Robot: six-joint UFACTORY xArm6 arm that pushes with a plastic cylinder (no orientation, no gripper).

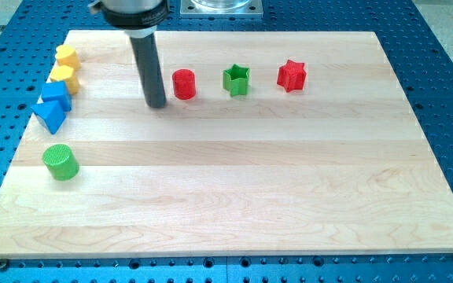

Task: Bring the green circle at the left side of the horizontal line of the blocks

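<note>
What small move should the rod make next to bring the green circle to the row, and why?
Probably my tip should travel toward the view's bottom left, to get behind the green circle. It now stands just left of the red circle, far from the green circle, which must be pushed up and right.

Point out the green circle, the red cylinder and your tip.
green circle (60,160): camera view, on its round top face.
red cylinder (183,83): camera view, on its front side.
my tip (156,104): camera view, the rod's very end, left of the red cylinder.
</note>
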